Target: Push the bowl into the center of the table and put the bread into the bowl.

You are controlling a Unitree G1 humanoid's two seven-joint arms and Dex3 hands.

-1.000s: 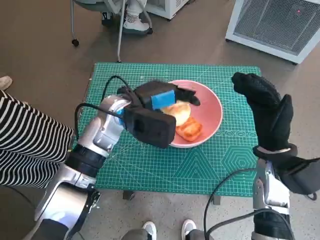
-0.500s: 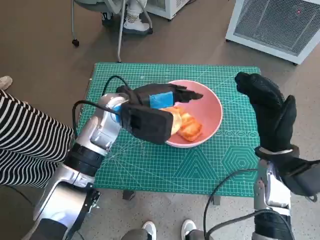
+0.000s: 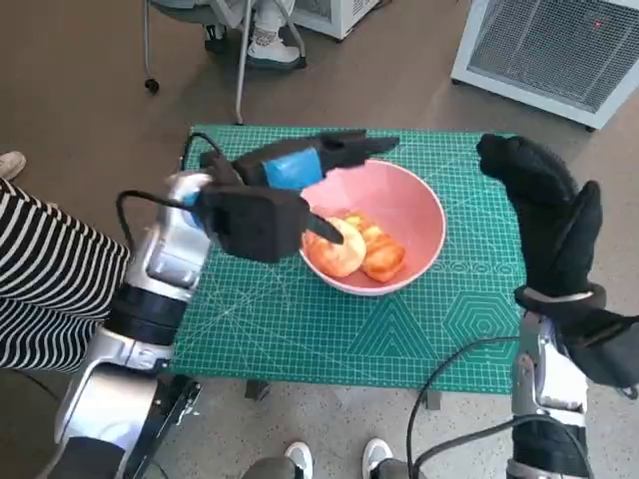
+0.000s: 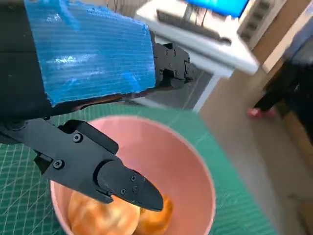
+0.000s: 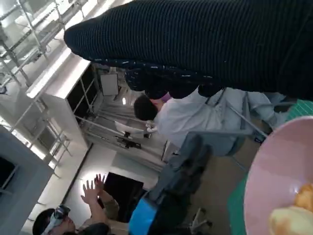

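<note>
The left hand (image 3: 300, 168) hovers spread and empty over the pink bowl (image 3: 414, 215) holding the bread (image 3: 354, 247). The right hand (image 3: 544, 215) is raised, its fingers' state unclear.

I see the bread (image 3: 353, 246) lying in the bowl (image 3: 418, 210), below and just right of my left hand (image 3: 300, 166), which hangs over the bowl's far-left rim. My right hand (image 3: 544, 205) stands right of the bowl, apart from it, above the table (image 3: 329, 339).
</note>
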